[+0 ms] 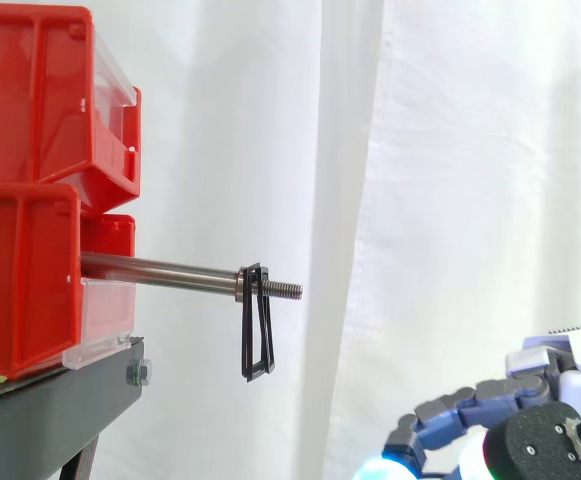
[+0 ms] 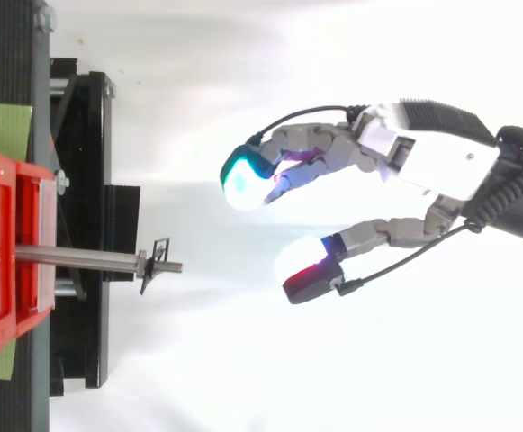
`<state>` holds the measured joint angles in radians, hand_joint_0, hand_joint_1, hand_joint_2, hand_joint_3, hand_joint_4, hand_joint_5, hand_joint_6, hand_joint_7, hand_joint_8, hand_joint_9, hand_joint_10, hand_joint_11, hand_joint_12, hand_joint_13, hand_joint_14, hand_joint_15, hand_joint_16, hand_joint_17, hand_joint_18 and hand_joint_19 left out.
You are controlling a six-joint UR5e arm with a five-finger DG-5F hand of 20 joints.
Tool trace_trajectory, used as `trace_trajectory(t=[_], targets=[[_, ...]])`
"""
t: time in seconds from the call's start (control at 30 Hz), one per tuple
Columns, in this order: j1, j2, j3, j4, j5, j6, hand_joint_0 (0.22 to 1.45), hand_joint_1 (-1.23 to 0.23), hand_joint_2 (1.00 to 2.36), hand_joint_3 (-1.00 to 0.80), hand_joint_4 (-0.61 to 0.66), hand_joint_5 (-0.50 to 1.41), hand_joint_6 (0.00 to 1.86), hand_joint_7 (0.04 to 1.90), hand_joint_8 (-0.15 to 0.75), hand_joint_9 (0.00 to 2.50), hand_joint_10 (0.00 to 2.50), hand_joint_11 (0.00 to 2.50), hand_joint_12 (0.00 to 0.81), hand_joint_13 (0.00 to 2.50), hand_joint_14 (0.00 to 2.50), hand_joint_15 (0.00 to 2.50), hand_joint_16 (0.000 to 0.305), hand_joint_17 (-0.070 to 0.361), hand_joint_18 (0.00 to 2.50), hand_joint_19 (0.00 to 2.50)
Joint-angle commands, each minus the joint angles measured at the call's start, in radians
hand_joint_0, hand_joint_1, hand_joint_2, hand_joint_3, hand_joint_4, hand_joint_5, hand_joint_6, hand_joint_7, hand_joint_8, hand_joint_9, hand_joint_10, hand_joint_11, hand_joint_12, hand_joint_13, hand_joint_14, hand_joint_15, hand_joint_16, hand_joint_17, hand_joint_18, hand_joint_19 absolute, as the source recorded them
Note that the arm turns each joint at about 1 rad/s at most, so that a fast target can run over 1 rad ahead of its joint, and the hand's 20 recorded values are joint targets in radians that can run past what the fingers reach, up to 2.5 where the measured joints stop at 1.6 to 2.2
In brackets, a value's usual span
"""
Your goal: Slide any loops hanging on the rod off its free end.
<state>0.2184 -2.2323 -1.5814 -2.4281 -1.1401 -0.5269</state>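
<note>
While the thin black loops point(image 1: 252, 278) hang just before the threaded free end of the shiny metal rod point(image 1: 160, 268), the robot hand point(image 2: 423, 157), relaxed and empty, well apart at their 3 o'clock, should reach behind them and draw them toward 3 o'clock.

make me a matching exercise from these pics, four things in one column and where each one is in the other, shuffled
Things
1. loops
2. rod
3. hand
4. red bins

Places and states
a. stacked on the black stand
b. sticks out level from the bins, threaded tip bare
c. hang close to the threaded end
d. out beyond the free end and lower than it, touching nothing, fingers relaxed

Pairs: 1-c, 2-b, 3-d, 4-a
</note>
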Motion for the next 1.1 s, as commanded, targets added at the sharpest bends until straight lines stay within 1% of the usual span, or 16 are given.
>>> trace_trajectory(t=[0.0, 0.07, 0.1, 0.13, 0.17, 0.2, 0.23, 0.27, 0.33, 0.43, 0.5, 0.53, 0.67, 0.77, 0.9, 1.07], targets=[[-0.008, -0.009, 0.021, 0.015, -0.027, -0.024, 0.54, -0.70, 1.00, -0.50, 0.33, -0.16, 0.50, 0.93, 0.319, 0.84, 0.01, 0.22, 0.292, 0.59, 0.00, 0.00, 0.035, 0.079, 0.50, 0.00], [-0.011, -0.009, 0.021, 0.024, -0.027, -0.042, 0.54, -0.70, 1.00, -0.50, 0.33, -0.16, 0.50, 0.93, 0.317, 0.84, 0.01, 0.21, 0.294, 0.59, 0.00, 0.00, 0.035, 0.080, 0.50, 0.00], [-0.013, -0.012, 0.021, 0.052, -0.027, -0.054, 0.53, -0.70, 1.00, -0.50, 0.33, -0.16, 0.50, 0.93, 0.315, 0.84, 0.01, 0.21, 0.294, 0.59, 0.00, 0.00, 0.035, 0.080, 0.51, 0.00], [-0.014, -0.020, 0.023, 0.061, -0.027, -0.058, 0.54, -0.70, 1.00, -0.50, 0.33, -0.16, 0.50, 0.93, 0.317, 0.84, 0.01, 0.21, 0.295, 0.60, 0.00, 0.00, 0.036, 0.080, 0.51, 0.00], [-0.021, -0.047, 0.038, 0.084, -0.035, -0.058, 0.54, -0.70, 1.00, -0.50, 0.33, -0.16, 0.50, 0.93, 0.315, 0.84, 0.01, 0.21, 0.295, 0.60, 0.00, 0.00, 0.036, 0.080, 0.51, 0.00], [-0.021, -0.047, 0.038, 0.084, -0.035, -0.058, 0.53, -0.70, 1.00, -0.50, 0.33, -0.16, 0.50, 0.92, 0.318, 0.84, 0.01, 0.22, 0.296, 0.60, 0.00, 0.00, 0.036, 0.080, 0.51, 0.00], [-0.030, -0.087, 0.075, 0.084, -0.058, -0.035, 0.53, -0.69, 1.00, -0.50, 0.33, -0.16, 0.50, 0.93, 0.318, 0.84, 0.01, 0.21, 0.295, 0.60, 0.00, 0.00, 0.036, 0.080, 0.51, 0.00], [-0.034, -0.110, 0.100, 0.083, -0.073, -0.016, 0.53, -0.69, 1.00, -0.50, 0.33, -0.16, 0.50, 0.93, 0.318, 0.85, 0.01, 0.21, 0.297, 0.60, 0.00, 0.00, 0.036, 0.080, 0.51, 0.00], [-0.045, -0.138, 0.143, 0.069, -0.112, 0.013, 0.53, -0.69, 1.00, -0.50, 0.33, -0.16, 0.50, 0.93, 0.322, 0.85, 0.01, 0.22, 0.298, 0.61, 0.00, 0.00, 0.036, 0.080, 0.52, 0.00], [-0.048, -0.136, 0.164, 0.057, -0.136, 0.005, 0.54, -0.69, 1.00, -0.50, 0.33, -0.16, 0.50, 0.93, 0.319, 0.85, 0.01, 0.21, 0.297, 0.61, 0.00, 0.00, 0.036, 0.081, 0.52, 0.00], [-0.051, -0.138, 0.167, 0.057, -0.139, -0.007, 0.53, -0.68, 1.00, -0.50, 0.33, -0.16, 0.50, 0.93, 0.317, 0.85, 0.01, 0.22, 0.300, 0.61, 0.00, 0.00, 0.036, 0.081, 0.53, 0.01], [-0.057, -0.138, 0.172, 0.061, -0.142, -0.015, 0.54, -0.68, 1.00, -0.50, 0.33, -0.16, 0.50, 0.93, 0.322, 0.85, 0.01, 0.21, 0.300, 0.62, 0.00, 0.00, 0.036, 0.081, 0.53, 0.00], [-0.060, -0.138, 0.173, 0.083, -0.142, -0.021, 0.54, -0.67, 1.00, -0.50, 0.33, -0.16, 0.50, 0.93, 0.321, 0.85, 0.01, 0.22, 0.300, 0.62, 0.00, 0.00, 0.036, 0.082, 0.54, 0.01], [-0.063, -0.138, 0.173, 0.100, -0.152, -0.022, 0.54, -0.65, 1.00, -0.50, 0.33, -0.16, 0.50, 0.93, 0.320, 0.85, 0.01, 0.21, 0.300, 0.62, 0.00, 0.00, 0.036, 0.082, 0.55, 0.01], [-0.067, -0.138, 0.187, 0.098, -0.175, -0.022, 0.55, -0.62, 1.00, -0.50, 0.33, -0.16, 0.50, 0.93, 0.322, 0.86, 0.01, 0.21, 0.300, 0.63, 0.00, 0.00, 0.036, 0.082, 0.56, 0.03], [-0.073, -0.136, 0.215, 0.092, -0.204, -0.024, 0.55, -0.62, 1.00, -0.50, 0.33, -0.16, 0.50, 0.95, 0.322, 0.86, 0.01, 0.22, 0.301, 0.63, 0.00, 0.00, 0.036, 0.082, 0.56, 0.02]])
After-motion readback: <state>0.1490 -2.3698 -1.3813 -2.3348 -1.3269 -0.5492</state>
